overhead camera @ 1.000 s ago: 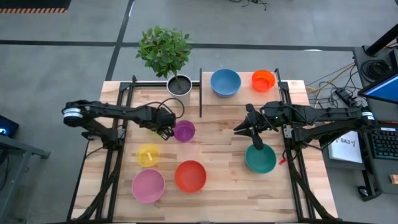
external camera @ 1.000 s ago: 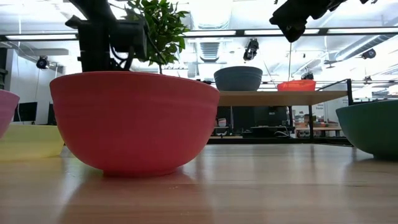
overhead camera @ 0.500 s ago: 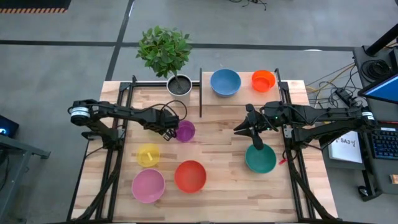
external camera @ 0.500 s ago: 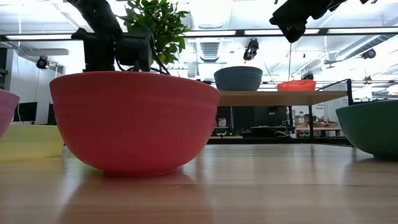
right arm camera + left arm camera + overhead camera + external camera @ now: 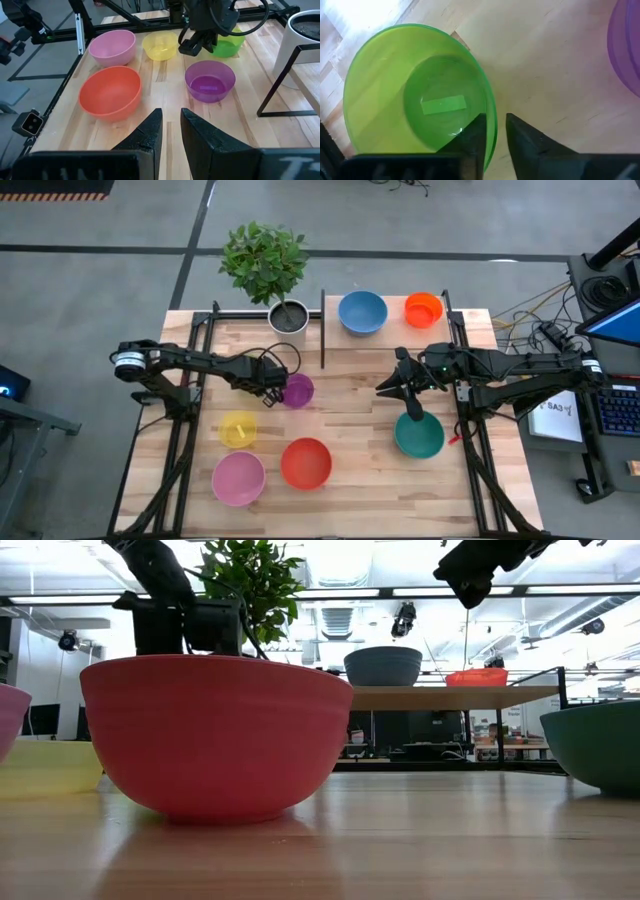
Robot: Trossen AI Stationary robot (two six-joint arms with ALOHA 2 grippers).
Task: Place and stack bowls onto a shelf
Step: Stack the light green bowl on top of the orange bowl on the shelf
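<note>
My left fingers (image 5: 492, 137) straddle the rim of the lime bowl (image 5: 417, 92), one inside, one outside, narrowly parted and not yet pinching. I should settle lower, squeeze the wall firmly, then lift straight up, clear of the purple bowl (image 5: 297, 390) just to its right. The lime bowl is small, glossy and translucent, sitting upright left of centre. My right fingers (image 5: 170, 125) wait, slightly parted, high up, left of the teal bowl (image 5: 419, 436).

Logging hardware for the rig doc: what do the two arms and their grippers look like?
Both arms are dark, slim, jointed links. The left arm has a pale silver ring near its base and black cables looping at the wrist. The right arm shows a small green light near its wrist. The left gripper and right gripper each have two black, wedge-shaped fingers.
</note>
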